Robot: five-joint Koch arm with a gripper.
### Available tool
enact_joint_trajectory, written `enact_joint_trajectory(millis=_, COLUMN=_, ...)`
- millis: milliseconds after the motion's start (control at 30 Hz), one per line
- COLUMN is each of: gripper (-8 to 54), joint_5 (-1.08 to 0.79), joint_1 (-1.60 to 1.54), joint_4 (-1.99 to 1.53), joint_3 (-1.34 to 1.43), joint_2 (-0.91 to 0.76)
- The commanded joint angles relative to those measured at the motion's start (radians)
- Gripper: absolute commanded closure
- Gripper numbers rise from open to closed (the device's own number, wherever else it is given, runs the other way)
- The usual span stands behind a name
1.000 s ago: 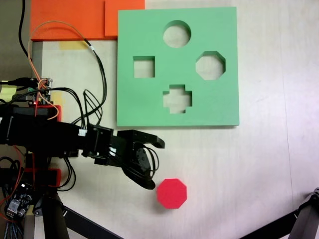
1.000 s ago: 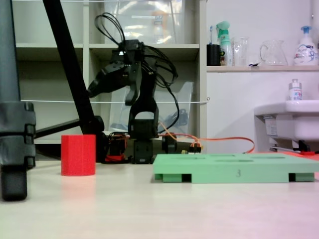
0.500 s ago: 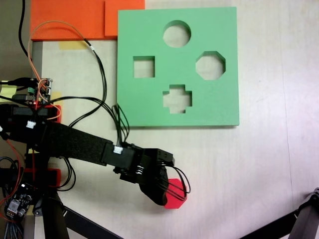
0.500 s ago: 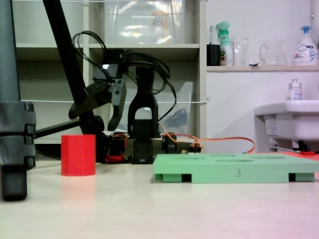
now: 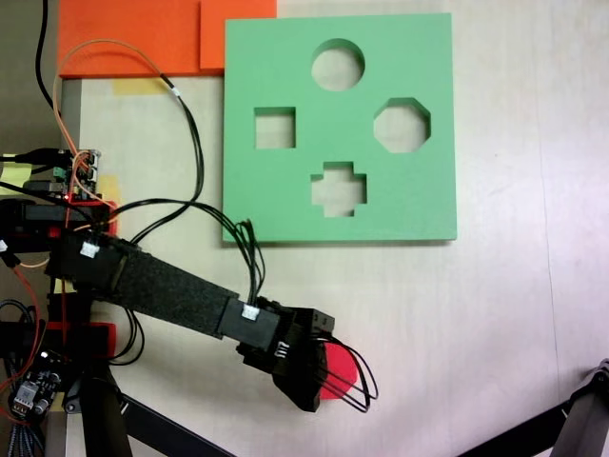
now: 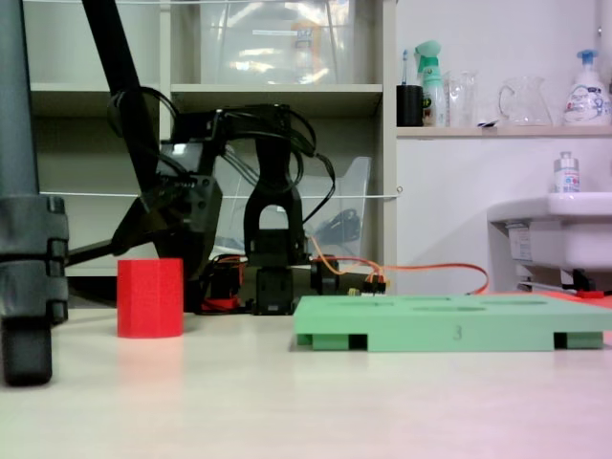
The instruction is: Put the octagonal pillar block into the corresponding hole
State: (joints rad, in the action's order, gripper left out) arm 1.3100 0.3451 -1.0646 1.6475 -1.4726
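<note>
1. In a fixed view from above, the tool (image 5: 319,381) sits directly over the octagonal pillar block (image 5: 335,373), at about 6 o'clock in the picture; about half of the block shows past the black tool body on its right.
2. The low fixed view has the block (image 6: 150,297) standing upright on the pale surface (image 6: 287,402), with the tool (image 6: 158,251) right above and behind its top edge.
3. The tool is open and not gripping the block, but how wide it is open cannot be told: its jaws are hidden by its own body from above and lie one behind the other from the side.
4. The green foam board (image 5: 285,205) lies flat at 12 o'clock from the block, well apart from it.
5. The corresponding hole (image 5: 402,125), eight-sided, is at the board's 3 o'clock side, bare surface showing through it.
6. A round cutout (image 5: 338,65) lies at the board's 12 o'clock, a square cutout (image 5: 274,128) at 9 o'clock and a cross-shaped cutout (image 5: 339,188) at 6 o'clock.
7. Orange foam pieces (image 5: 133,38) touch the board's upper left corner.
</note>
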Motion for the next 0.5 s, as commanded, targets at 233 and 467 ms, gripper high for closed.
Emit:
enact_joint_trajectory(millis=233, gripper=-6.6, joint_5=-0.067, joint_1=0.029, joint_4=-0.006, joint_3=-0.086, joint_2=0.054)
enact_joint_trajectory(millis=467, gripper=-6.6, joint_5=-0.071, joint_1=0.029, joint_4=-0.006, joint_3=-0.126, joint_2=0.101)
